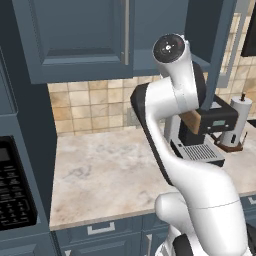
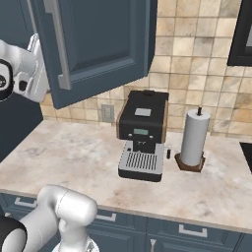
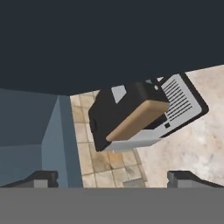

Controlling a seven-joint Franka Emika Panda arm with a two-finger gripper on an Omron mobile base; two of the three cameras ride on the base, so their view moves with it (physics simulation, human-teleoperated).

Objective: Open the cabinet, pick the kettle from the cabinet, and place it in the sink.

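Note:
The cabinet [image 1: 75, 35] hangs over the counter. Its left door is shut, with a slim silver handle [image 1: 126, 30], and its right door [image 2: 101, 44] stands swung out. My hand [image 2: 27, 69] is up beside that open door's handle [image 2: 59, 47]. In the hand view my gripper [image 3: 113, 179] is open, its two dark fingertips [image 3: 43, 178] far apart with nothing between them. It looks down past the dark cabinet [image 3: 109, 39] onto the coffee machine. The arm covers much of the cabinet's opening. The kettle and the sink are out of view.
A black coffee machine [image 2: 142, 130] stands on the marble counter [image 1: 105, 170] under the open door, with a white paper towel roll [image 2: 194, 135] to its right. A black appliance [image 1: 12, 192] sits at the far left. Blue drawers [image 2: 192, 231] run below the counter.

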